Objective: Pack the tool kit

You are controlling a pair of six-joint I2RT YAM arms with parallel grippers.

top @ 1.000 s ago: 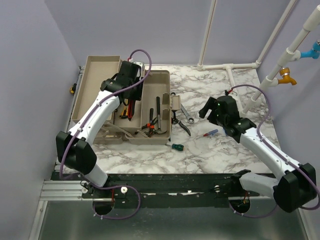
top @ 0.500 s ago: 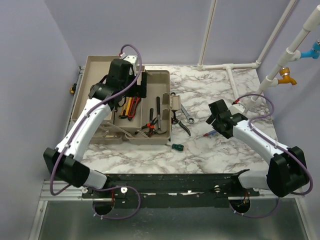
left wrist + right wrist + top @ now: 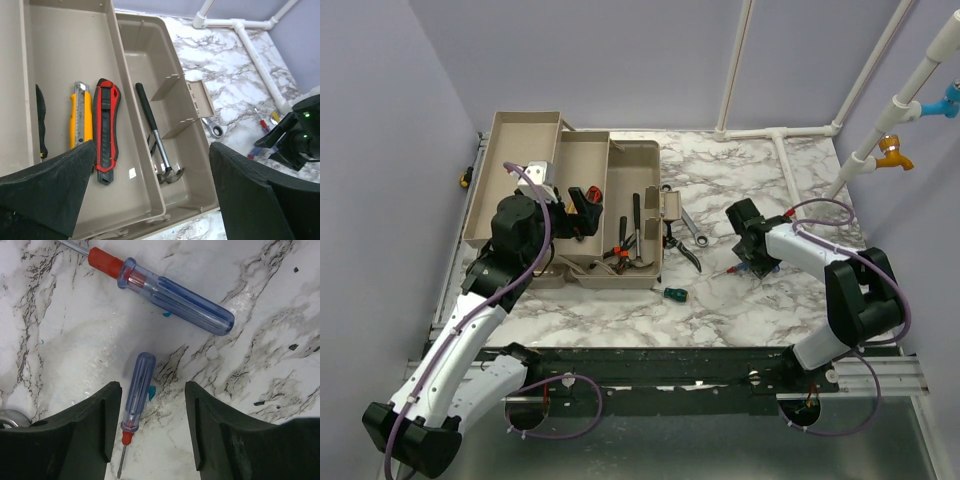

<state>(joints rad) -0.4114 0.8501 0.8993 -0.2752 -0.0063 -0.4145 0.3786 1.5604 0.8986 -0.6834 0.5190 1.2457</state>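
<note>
The tabletop (image 3: 280, 300) is white marble veined in grey and black. The toolbox (image 3: 65, 45) is plain beige. One utility knife (image 3: 81, 117) is yellow, the other utility knife (image 3: 106, 131) red and black; the hammer (image 3: 150, 125) has a black grip. The large screwdriver (image 3: 175, 297) and the small screwdriver (image 3: 137, 390) have clear blue handles with red collars. The right fingers (image 3: 70, 440) are matte black.

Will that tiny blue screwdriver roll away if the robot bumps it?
Probably. The small screwdriver has a roundish, smooth-looking handle and lies on the glossy marble table. It looks thin and light, so a nudge might spin it. The open right gripper straddles it, which should help.
</note>
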